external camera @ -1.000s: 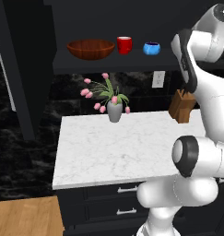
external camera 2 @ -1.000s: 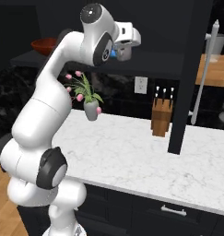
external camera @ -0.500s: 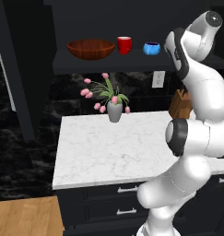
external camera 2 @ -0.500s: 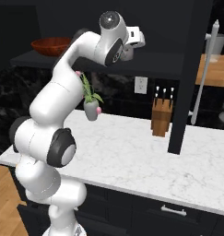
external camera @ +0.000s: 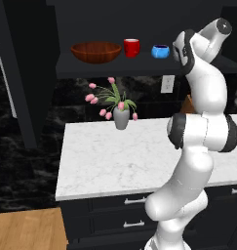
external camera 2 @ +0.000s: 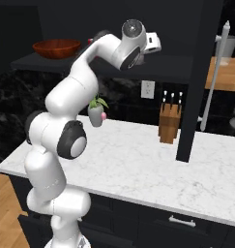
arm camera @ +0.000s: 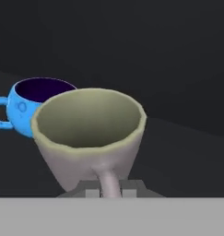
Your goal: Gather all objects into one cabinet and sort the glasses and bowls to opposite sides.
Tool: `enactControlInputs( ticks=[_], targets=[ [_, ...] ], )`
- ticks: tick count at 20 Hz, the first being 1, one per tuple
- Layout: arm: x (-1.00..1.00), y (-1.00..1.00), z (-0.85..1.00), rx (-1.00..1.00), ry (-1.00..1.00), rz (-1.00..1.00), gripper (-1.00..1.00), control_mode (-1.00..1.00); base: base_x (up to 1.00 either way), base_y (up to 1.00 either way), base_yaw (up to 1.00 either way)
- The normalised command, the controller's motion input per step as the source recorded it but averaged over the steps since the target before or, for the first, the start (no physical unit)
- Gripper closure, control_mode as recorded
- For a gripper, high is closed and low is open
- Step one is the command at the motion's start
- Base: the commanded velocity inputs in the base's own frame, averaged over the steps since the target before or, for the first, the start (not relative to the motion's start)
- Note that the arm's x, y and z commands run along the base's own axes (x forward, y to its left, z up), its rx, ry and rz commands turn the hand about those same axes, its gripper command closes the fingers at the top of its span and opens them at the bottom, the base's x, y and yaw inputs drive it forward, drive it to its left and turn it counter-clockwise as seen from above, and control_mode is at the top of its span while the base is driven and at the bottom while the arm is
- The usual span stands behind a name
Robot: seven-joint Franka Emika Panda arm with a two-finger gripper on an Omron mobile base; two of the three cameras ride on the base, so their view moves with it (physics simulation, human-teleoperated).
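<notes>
Two cups at risk: tool [arm camera: 106,191] appears clamped on grey-beige cup [arm camera: 90,138] by its handle, up at the cabinet shelf [external camera: 139,68], just beside blue mug [arm camera: 28,107]; advancing could knock the mug.

You see a glossy white arm [external camera: 203,132]: rounded segments, dark grey joint bands, grey disc cap on its topmost joint.
</notes>
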Motion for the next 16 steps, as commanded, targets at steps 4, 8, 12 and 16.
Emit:
enactControlInputs(
  ticks=[4,8,12,16],
  targets=[
    [0.65,-0.44,-0.26,0.0,0.0,0.0,1.0,-1.0,0.0,0.0,0.0],
    [0.69,-0.26,-0.26,0.0,0.0,0.0,1.0,-1.0,0.0,0.0,0.0],
    [0.27,-0.01,-0.31,0.03,0.0,0.02,1.0,-1.0,0.0,0.0,0.0],
    [0.01,0.0,0.0,0.0,0.0,0.0,1.0,-1.0,0.0,0.0,0.0]
  ],
)
